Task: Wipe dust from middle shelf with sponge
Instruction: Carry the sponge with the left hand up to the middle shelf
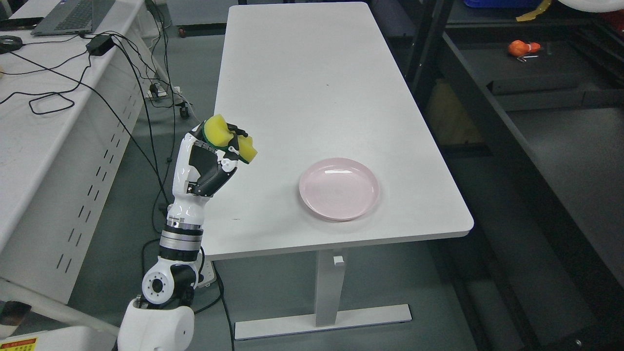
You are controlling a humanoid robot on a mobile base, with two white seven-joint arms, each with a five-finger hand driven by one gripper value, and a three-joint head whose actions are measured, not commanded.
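- The white and black robotic left hand [214,158] is gripping a yellow sponge with a green scouring layer [228,138], its dark fingers [232,146] curling around the sponge's middle and pinching it.
- The sponge is sitting held up in the air over the left edge of the long white rectangular bench [312,97], not touching its surface.
- The left arm is rising from the picture's lower left, with its silver wrist ring just beside the bench's near left corner.
- A round pale pink plate [339,188] is lying flat on the bench near the middle of the near end, well apart from the hand and sponge.
- A second white bench [44,126] is standing off to the left, carrying a grey laptop [73,15], a black power adapter [99,44] and looping black cables [51,103]; more cables are trailing down to the grey floor between the two benches.
- A dark metal shelf unit [560,126] is standing to the right of the long bench, with a small orange object [522,48] resting on a far level.
- A yellow and red label [19,344] is showing at the lower left corner of the picture; its print is too small to read.
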